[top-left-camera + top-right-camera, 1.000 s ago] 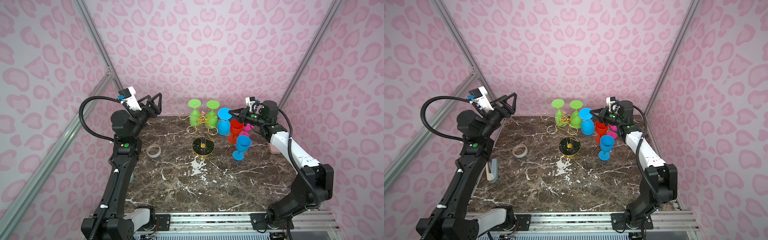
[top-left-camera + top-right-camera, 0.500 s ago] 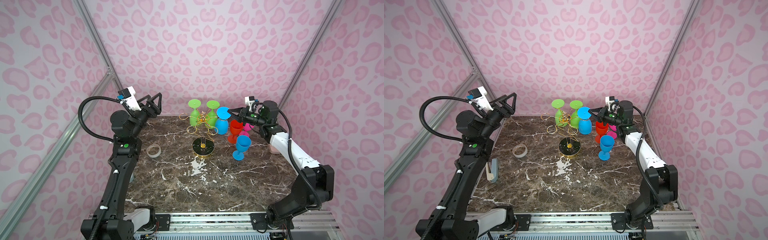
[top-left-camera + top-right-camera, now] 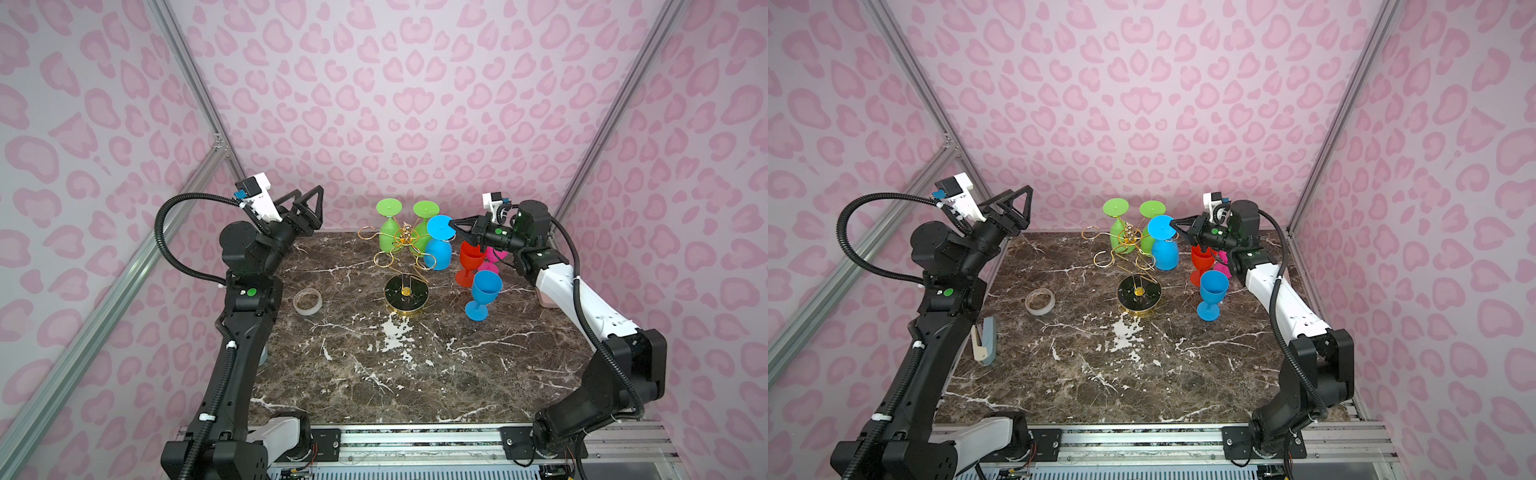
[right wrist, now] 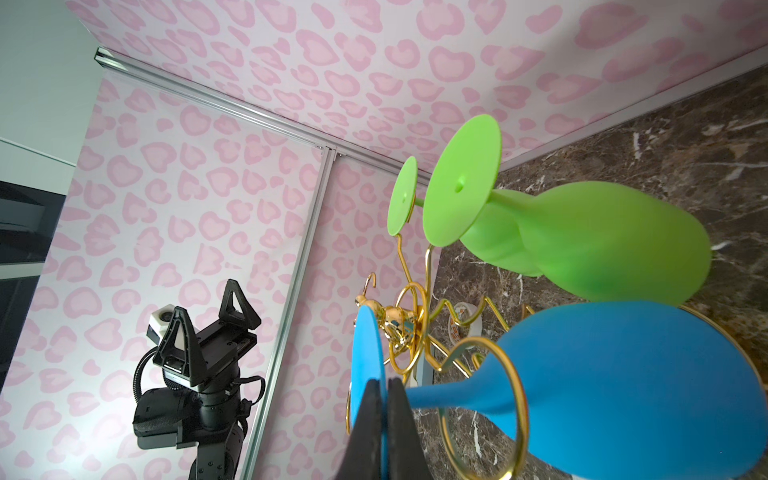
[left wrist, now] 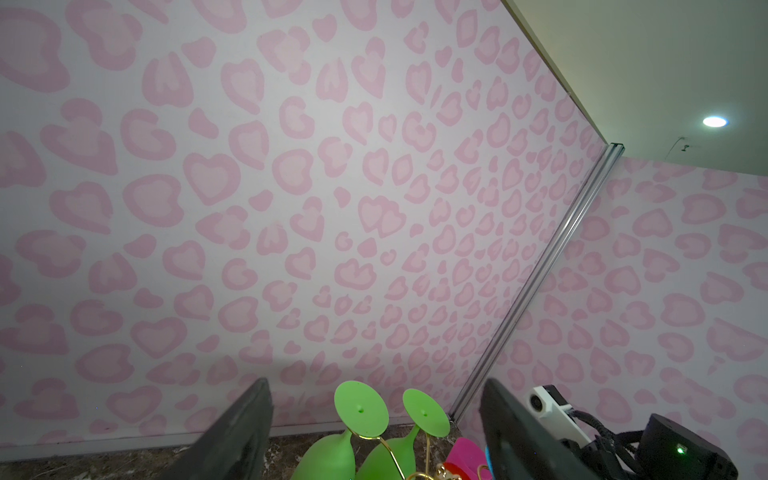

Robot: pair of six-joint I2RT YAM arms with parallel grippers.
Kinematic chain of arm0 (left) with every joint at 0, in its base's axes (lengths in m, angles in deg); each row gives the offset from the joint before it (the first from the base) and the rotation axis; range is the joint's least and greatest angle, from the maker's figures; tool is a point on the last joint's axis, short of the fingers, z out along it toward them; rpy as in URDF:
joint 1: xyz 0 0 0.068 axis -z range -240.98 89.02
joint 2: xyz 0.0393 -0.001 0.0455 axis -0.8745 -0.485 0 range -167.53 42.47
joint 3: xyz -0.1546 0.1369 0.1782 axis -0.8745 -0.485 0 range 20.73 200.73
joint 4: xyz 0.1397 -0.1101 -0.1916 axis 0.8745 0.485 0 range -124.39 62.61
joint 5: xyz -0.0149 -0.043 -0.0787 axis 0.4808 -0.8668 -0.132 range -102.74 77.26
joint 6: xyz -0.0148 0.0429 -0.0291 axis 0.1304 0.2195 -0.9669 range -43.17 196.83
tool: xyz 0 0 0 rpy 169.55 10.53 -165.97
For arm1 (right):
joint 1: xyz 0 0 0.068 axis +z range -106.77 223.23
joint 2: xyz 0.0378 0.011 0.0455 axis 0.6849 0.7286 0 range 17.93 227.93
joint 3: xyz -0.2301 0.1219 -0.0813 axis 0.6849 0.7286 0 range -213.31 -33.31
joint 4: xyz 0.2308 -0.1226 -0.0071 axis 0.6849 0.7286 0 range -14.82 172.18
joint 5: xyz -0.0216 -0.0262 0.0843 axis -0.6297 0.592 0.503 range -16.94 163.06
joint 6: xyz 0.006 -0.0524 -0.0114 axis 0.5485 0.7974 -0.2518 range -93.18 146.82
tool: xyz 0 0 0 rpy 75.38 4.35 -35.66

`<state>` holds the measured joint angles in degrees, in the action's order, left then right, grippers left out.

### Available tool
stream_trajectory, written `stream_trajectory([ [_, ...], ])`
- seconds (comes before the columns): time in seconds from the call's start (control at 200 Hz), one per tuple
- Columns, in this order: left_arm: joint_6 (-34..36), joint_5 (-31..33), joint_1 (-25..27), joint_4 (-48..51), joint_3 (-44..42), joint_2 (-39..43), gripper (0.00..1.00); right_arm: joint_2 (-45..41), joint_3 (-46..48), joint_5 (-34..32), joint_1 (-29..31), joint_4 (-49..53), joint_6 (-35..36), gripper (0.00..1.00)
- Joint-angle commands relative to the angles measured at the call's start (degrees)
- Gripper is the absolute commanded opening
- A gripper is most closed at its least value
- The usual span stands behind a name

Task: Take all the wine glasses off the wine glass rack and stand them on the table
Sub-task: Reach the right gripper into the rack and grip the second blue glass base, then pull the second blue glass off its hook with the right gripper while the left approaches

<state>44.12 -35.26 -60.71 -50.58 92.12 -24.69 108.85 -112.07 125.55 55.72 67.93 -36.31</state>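
The gold wire wine glass rack [image 3: 405, 241] [image 3: 1127, 243] stands on its round black base [image 3: 406, 294] at the back middle of the table. A blue wine glass [image 3: 438, 249] [image 3: 1165, 249] [image 4: 623, 386] hangs upside down at its right side, and a gold loop rings its stem in the right wrist view. My right gripper [image 3: 453, 226] [image 3: 1173, 225] [image 4: 384, 395] is shut on the edge of that glass's foot. Two green wine glasses [image 3: 388, 232] [image 5: 361, 409] hang upside down on the far arms. My left gripper [image 3: 307, 203] [image 3: 1017, 203] [image 5: 374, 384] is open, raised at the back left, holding nothing.
Right of the rack stand an upright blue glass [image 3: 484, 293], a red glass [image 3: 469, 259] and a pink one [image 3: 496, 254], close under my right arm. A tape roll [image 3: 307, 301] lies left of the base. A stapler [image 3: 986, 338] lies by the left arm.
My right gripper and the blue glass have shifted slightly left, toward the rack's stem. The left arm has stayed where it was.
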Motion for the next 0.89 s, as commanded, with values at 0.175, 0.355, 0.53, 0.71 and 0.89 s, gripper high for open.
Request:
stream_trajectory([
  [0.175, 0.54, -0.33, -0.1, -1.04, -0.16, 0.62, 0.8, 1.59, -1.08, 0.45, 1.67, -1.04, 1.34, 0.0],
  [0.355, 0.63, -0.39, -0.11, -0.97, -0.2, 0.73, 0.8, 0.95, -1.66, 0.25, 2.15, 1.34, 2.84, 0.0],
  [0.53, -0.28, -0.65, -0.1, -0.91, -0.13, 0.63, 0.8, -1.19, -0.41, -0.52, 2.57, 4.46, 5.08, 0.0],
  [0.71, -2.18, -1.42, -0.1, -0.6, 0.2, 0.29, 0.8, -4.07, 1.81, -0.9, 2.56, 4.95, 5.41, 0.0],
  [0.89, -5.93, -5.51, -0.1, 0.51, 1.07, -0.12, 0.78, -8.97, 3.12, -2.45, 2.54, 8.62, 7.73, 0.0],
])
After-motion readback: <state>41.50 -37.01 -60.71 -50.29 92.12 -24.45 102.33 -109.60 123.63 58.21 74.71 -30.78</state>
